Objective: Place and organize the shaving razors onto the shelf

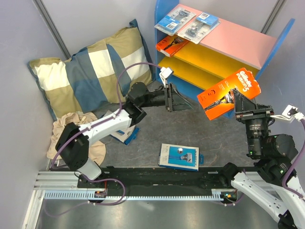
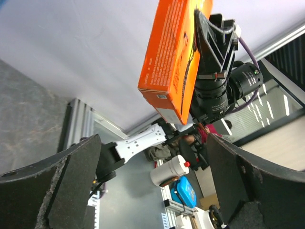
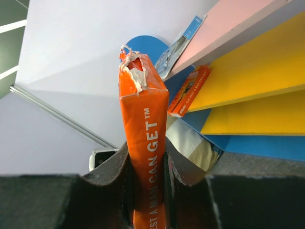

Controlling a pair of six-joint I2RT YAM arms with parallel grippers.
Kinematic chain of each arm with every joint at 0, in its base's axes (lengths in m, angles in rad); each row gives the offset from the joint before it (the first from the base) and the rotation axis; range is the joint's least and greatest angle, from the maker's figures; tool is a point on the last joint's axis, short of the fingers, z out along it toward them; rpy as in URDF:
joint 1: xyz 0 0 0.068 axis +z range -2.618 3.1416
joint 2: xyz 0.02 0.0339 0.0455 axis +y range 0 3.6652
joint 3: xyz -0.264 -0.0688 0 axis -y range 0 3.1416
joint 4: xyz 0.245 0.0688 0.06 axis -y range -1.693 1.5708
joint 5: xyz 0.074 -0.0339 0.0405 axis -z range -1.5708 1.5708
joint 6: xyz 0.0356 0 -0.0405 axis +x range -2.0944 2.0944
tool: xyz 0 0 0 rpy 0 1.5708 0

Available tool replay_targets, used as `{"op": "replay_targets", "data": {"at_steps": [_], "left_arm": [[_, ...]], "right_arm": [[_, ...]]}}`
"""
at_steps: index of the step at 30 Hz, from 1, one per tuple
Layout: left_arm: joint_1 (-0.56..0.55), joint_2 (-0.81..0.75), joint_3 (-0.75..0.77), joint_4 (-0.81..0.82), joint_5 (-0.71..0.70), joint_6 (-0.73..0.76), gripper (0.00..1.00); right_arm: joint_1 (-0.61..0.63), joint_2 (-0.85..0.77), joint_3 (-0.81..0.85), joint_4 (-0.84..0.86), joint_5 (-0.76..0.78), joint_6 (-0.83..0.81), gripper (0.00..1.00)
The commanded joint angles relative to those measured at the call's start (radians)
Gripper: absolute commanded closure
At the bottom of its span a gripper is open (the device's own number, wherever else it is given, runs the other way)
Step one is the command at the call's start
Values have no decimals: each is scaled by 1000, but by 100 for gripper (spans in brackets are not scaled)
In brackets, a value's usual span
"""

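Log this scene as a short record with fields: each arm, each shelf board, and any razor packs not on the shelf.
Left arm: jaws open and empty, facing the orange box
Right arm: jaws shut on the orange box, held in the air in front of the shelf
Pink top board: left blister pack and right blister pack, side by side
Upper yellow board: small orange pack at its left end
Off the shelf: blue pack lying flat on the table near the arm bases

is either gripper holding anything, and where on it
The right gripper pinches the orange razor box across its broad faces near one edge; left gripper open, empty.
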Motion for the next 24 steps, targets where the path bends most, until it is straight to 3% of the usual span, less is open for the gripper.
{"op": "replay_targets", "data": {"at_steps": [1, 10, 24], "left_arm": [[-58, 67, 97, 66, -73, -10, 3], [-107, 141, 166, 155, -108, -33, 13], [-143, 81, 121, 256, -125, -12, 20]], "right_arm": [[3, 9, 12, 116, 25, 43, 85], [3, 0, 4, 107, 15, 59, 84], [1, -18, 3, 81, 62, 64, 82]]}}
